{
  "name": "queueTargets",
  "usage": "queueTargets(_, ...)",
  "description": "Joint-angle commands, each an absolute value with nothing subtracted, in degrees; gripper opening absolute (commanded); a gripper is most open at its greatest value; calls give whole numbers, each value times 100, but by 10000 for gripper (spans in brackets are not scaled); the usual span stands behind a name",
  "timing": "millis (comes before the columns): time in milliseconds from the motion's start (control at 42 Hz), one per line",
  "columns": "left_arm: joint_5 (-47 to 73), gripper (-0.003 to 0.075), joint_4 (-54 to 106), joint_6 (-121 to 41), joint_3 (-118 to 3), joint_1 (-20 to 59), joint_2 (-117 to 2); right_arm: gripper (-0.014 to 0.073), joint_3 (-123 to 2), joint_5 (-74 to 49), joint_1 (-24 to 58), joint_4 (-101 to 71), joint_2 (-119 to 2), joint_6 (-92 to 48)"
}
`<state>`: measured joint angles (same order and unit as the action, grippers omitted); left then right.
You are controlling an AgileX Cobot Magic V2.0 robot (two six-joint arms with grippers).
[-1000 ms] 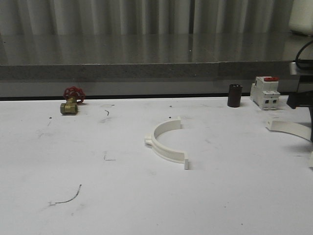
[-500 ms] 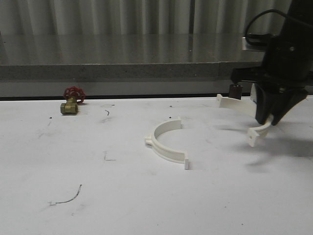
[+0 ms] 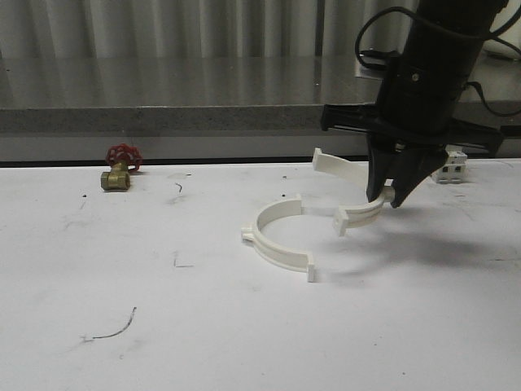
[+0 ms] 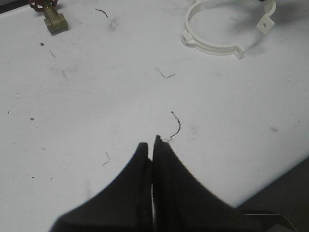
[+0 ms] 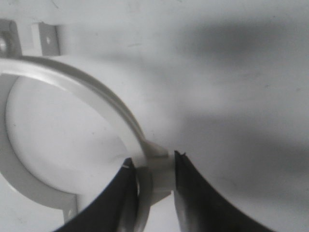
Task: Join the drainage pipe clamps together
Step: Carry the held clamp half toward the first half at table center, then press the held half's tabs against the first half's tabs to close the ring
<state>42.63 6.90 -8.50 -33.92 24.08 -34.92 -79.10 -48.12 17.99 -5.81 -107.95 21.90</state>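
One white drainage pipe clamp half [image 3: 275, 239] lies flat on the white table, its open side facing right; it also appears in the left wrist view [image 4: 212, 30]. The second clamp half [image 3: 358, 214] hangs just right of it, tilted, above the table. My right gripper [image 3: 389, 195] is shut on this half, and in the right wrist view the gripper [image 5: 153, 166] pinches the side lug of the clamp half [image 5: 96, 92]. The two halves are apart. My left gripper [image 4: 153, 142] is shut on nothing, high over bare table near the front.
A brass valve with a red handle [image 3: 120, 167] sits at the back left. A white breaker [image 3: 452, 167] stands at the back right, mostly behind my right arm. A grey raised ledge [image 3: 203, 118] runs along the table's far edge.
My right arm has come in from the right edge, lifted the second clamp half off the table and carried it left, close to the resting half.
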Motion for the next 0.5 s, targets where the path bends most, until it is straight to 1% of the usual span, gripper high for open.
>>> queueTargets(0, 3881, -20, 740, -839, -3559, 2401, -3486, 165, -8094, -4602, 1820, -596, -10564, 2235)
queueTargets(476, 3881, -20, 740, -839, -3559, 2401, -3486, 165, -8100, -4398, 1828, -601, -11030, 2235)
